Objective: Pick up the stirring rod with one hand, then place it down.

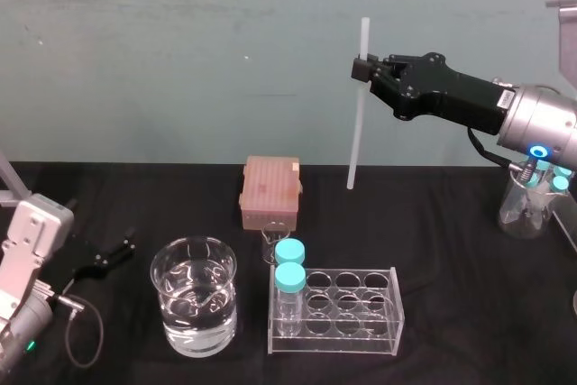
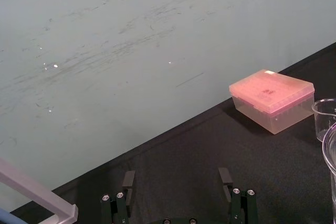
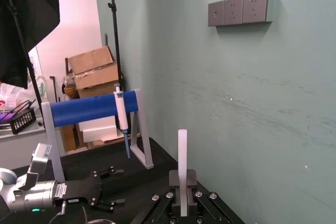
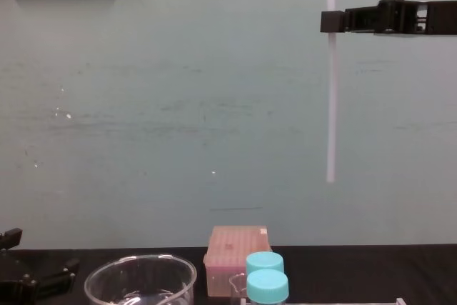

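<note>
**A:** Where is the stirring rod [image 1: 358,105] at this point?

**B:** In the air on the far right. The right gripper [image 1: 362,70] has its fingers clamped on it near the top end. It hangs close to upright, and from the chest view its lower end is well above the counter [image 1: 433,223].

**A:** So the lift looks done. How should it go down?

**B:** I'd lower it slowly over the bare patch on the right, away from the pink box [image 1: 270,191], the beaker [image 1: 194,295] and the rack [image 1: 338,308] with its blue-capped bottles [image 1: 289,268]. With the grip that high, the long free end can swing. Touch the lower tip down first, tip the rod over until it lies flat, and only then let the fingers part. Dropped from a height, it would likely roll or bounce.

**A:** And the other arm?

**B:** The left gripper [image 1: 122,250] rests at the near left, fingers spread wide, holding nothing.
</note>
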